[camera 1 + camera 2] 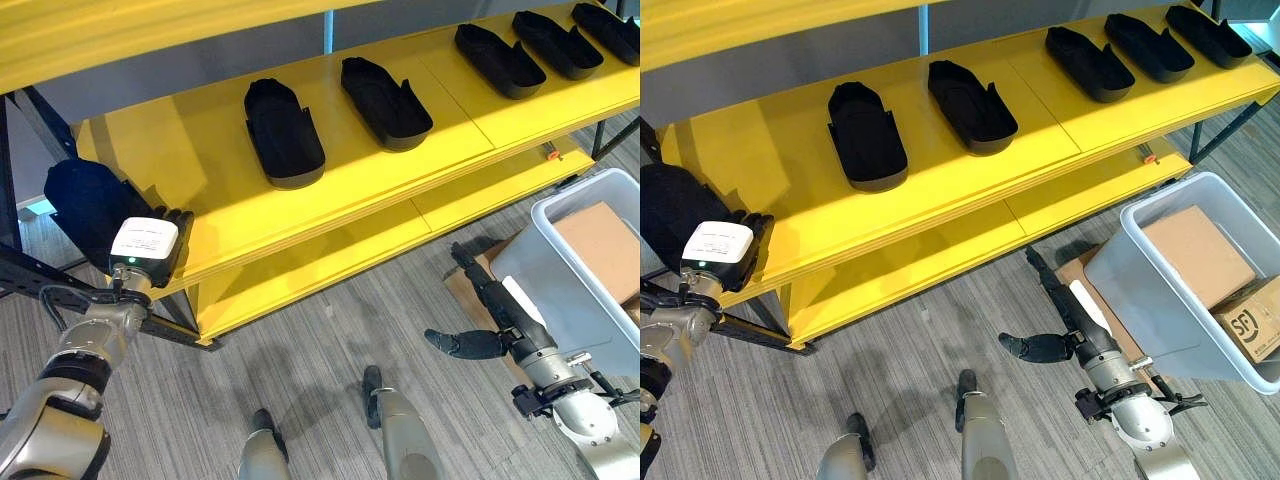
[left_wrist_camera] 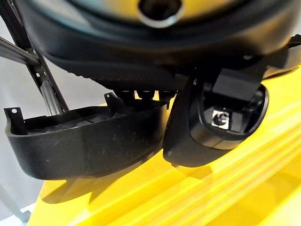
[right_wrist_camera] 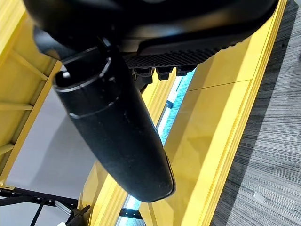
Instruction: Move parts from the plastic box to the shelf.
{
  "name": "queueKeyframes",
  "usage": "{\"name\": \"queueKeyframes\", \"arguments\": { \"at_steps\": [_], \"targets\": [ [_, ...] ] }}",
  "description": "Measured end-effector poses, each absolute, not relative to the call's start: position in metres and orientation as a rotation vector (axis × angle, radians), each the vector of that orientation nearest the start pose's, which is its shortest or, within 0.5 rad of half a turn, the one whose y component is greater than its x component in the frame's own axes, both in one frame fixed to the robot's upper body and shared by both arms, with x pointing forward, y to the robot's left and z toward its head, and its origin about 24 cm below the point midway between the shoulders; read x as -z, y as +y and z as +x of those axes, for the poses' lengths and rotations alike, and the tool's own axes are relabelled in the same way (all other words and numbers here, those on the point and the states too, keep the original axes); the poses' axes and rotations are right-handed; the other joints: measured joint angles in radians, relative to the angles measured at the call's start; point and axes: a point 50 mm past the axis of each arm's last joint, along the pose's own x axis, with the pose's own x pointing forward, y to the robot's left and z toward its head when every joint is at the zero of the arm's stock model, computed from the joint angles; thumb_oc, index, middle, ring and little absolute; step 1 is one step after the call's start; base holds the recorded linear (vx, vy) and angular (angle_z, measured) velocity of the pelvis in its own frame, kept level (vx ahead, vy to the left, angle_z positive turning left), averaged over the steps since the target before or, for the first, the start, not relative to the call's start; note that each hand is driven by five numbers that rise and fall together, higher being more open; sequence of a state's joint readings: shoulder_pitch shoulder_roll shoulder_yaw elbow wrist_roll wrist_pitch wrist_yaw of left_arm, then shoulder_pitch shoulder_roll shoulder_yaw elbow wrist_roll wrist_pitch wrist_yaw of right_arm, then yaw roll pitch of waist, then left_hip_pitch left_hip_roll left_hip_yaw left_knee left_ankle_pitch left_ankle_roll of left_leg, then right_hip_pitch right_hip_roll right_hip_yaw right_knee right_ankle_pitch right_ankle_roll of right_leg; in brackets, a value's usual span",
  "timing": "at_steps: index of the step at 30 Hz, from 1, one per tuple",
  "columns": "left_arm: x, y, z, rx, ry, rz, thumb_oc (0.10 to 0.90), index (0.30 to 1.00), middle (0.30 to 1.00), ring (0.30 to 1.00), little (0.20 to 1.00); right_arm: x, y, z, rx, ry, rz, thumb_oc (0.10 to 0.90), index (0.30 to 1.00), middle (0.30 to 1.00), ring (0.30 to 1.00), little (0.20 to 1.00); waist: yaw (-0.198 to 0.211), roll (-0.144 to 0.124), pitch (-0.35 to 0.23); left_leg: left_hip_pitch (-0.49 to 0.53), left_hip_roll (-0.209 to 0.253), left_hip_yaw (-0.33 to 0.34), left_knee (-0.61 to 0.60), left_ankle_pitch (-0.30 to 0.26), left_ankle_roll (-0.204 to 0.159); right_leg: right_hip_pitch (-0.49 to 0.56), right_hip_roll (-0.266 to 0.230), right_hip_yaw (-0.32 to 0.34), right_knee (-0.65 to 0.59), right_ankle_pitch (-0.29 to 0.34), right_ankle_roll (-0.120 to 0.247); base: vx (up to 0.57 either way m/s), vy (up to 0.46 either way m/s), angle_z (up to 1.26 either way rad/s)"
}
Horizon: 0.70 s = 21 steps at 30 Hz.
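Note:
A black tray-shaped part (image 1: pixel 85 205) rests at the left end of the yellow shelf (image 1: pixel 400 190), and my left hand (image 1: pixel 145 250) is open at its near end. In the left wrist view my thumb (image 2: pixel 211 127) and fingers are spread apart beside the part (image 2: pixel 84 141). Several more black parts (image 1: pixel 283 132) lie in a row along the shelf top. My right hand (image 1: pixel 495 310) hangs open over the floor, fingers straight, beside the grey plastic box (image 1: pixel 560 270).
The plastic box stands on the floor at the right and holds cardboard boxes (image 1: pixel 605 245). A lower yellow shelf board (image 1: pixel 330 265) runs under the top one. Dark metal frame bars (image 1: pixel 30 270) stand at the shelf's left end.

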<state>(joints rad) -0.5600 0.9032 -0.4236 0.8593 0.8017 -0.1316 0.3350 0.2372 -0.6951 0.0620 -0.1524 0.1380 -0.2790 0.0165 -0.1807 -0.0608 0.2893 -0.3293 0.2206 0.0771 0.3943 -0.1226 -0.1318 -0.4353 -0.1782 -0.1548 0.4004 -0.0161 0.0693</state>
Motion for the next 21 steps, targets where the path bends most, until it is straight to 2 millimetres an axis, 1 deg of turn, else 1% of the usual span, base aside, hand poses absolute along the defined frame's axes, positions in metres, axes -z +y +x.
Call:
{"name": "queueKeyframes", "arguments": {
  "at_steps": [2, 4, 7, 8, 10, 12, 13, 15, 17, 18, 21],
  "targets": [
    [-0.102, 0.342, 0.317, -0.099, 0.080, 1.824, 0.900, 1.000, 1.000, 1.000, 1.000, -0.080, -0.237, 0.206, -0.208, -0.144, -0.517, 0.900, 1.000, 1.000, 1.000, 1.000, 0.001, 0.000, 0.000, 0.001, 0.000, 0.000, 0.000, 0.000, 0.000, 0.000, -0.001, 0.000, 0.003, -0.002, 0.001, 0.00, 0.000, 0.00],
    [-0.105, 0.336, 0.317, -0.093, 0.051, 1.797, 0.900, 1.000, 1.000, 1.000, 1.000, -0.080, -0.237, 0.206, -0.206, -0.145, -0.516, 0.900, 1.000, 1.000, 1.000, 1.000, 0.008, 0.001, 0.000, 0.002, -0.001, -0.002, 0.000, 0.000, 0.000, 0.000, -0.001, -0.001, 0.009, -0.004, 0.001, 0.00, 0.000, 0.00],
    [-0.102, 0.327, 0.312, -0.087, 0.003, 1.743, 0.900, 1.000, 1.000, 1.000, 1.000, -0.080, -0.238, 0.206, -0.197, -0.147, -0.516, 0.900, 1.000, 1.000, 1.000, 1.000, 0.020, 0.000, 0.000, 0.002, -0.001, -0.004, 0.001, 0.000, 0.000, -0.002, -0.002, -0.003, 0.015, -0.005, 0.004, 0.00, -0.001, 0.02],
    [-0.100, 0.323, 0.309, -0.099, -0.020, 1.691, 0.900, 1.000, 1.000, 1.000, 1.000, -0.080, -0.238, 0.206, -0.195, -0.150, -0.522, 0.900, 1.000, 1.000, 1.000, 1.000, 0.023, 0.000, 0.000, 0.001, -0.002, -0.005, 0.001, 0.000, 0.000, -0.003, -0.004, -0.004, 0.019, -0.007, 0.006, 0.02, 0.002, 0.07],
    [-0.097, 0.316, 0.299, -0.082, -0.064, 1.665, 0.900, 1.000, 1.000, 1.000, 1.000, -0.081, -0.237, 0.206, -0.186, -0.159, -0.516, 0.900, 1.000, 1.000, 1.000, 1.000, 0.029, -0.002, 0.001, 0.001, -0.003, -0.008, 0.000, 0.000, 0.000, -0.004, -0.005, -0.007, 0.022, -0.012, 0.008, 0.01, 0.002, 0.03],
    [-0.094, 0.311, 0.288, -0.078, -0.108, 1.601, 0.900, 1.000, 1.000, 1.000, 1.000, -0.082, -0.239, 0.206, -0.172, -0.167, -0.515, 0.900, 1.000, 1.000, 1.000, 1.000, 0.028, -0.004, 0.003, 0.001, -0.003, -0.007, -0.004, 0.000, 0.000, -0.006, -0.005, -0.006, 0.022, -0.013, 0.009, 0.00, 0.000, 0.00],
    [-0.091, 0.308, 0.285, -0.054, -0.123, 1.591, 0.900, 1.000, 1.000, 1.000, 1.000, -0.084, -0.241, 0.207, -0.160, -0.173, -0.515, 0.900, 1.000, 1.000, 1.000, 1.000, 0.041, -0.005, 0.003, 0.001, -0.003, -0.007, -0.004, 0.000, 0.000, -0.007, -0.005, -0.006, 0.023, -0.014, 0.009, 0.00, 0.000, 0.00],
    [-0.090, 0.303, 0.281, -0.061, -0.140, 1.547, 0.900, 1.000, 1.000, 1.000, 1.000, -0.085, -0.242, 0.208, -0.139, -0.186, -0.508, 0.900, 1.000, 1.000, 1.000, 1.000, 0.042, -0.009, 0.006, 0.001, -0.003, -0.005, -0.005, 0.000, 0.000, -0.008, -0.005, -0.005, 0.023, -0.014, 0.010, 0.00, 0.000, 0.00],
    [-0.088, 0.299, 0.274, -0.092, -0.151, 1.463, 0.900, 1.000, 1.000, 1.000, 1.000, -0.087, -0.241, 0.209, -0.131, -0.196, -0.501, 0.900, 1.000, 1.000, 1.000, 1.000, 0.048, -0.013, 0.009, 0.001, -0.004, -0.004, -0.006, 0.000, 0.000, -0.008, -0.006, -0.005, 0.023, -0.015, 0.010, 0.00, 0.000, 0.00],
    [-0.087, 0.294, 0.268, -0.111, -0.169, 1.387, 0.900, 1.000, 1.000, 1.000, 1.000, -0.086, -0.242, 0.208, -0.117, -0.199, -0.490, 0.900, 1.000, 1.000, 1.000, 1.000, 0.046, -0.015, 0.010, 0.001, -0.004, -0.004, -0.007, 0.000, 0.001, -0.008, -0.006, -0.005, 0.023, -0.015, 0.011, 0.00, 0.000, 0.00],
    [-0.083, 0.284, 0.263, -0.122, -0.189, 1.262, 0.900, 1.000, 1.000, 1.000, 1.000, -0.087, -0.242, 0.209, -0.105, -0.204, -0.487, 0.900, 1.000, 1.000, 1.000, 1.000, 0.050, -0.016, 0.011, 0.002, -0.008, -0.004, -0.008, -0.001, 0.001, -0.008, -0.009, -0.004, 0.023, -0.015, 0.012, 0.00, 0.000, 0.00]
  ]
}}
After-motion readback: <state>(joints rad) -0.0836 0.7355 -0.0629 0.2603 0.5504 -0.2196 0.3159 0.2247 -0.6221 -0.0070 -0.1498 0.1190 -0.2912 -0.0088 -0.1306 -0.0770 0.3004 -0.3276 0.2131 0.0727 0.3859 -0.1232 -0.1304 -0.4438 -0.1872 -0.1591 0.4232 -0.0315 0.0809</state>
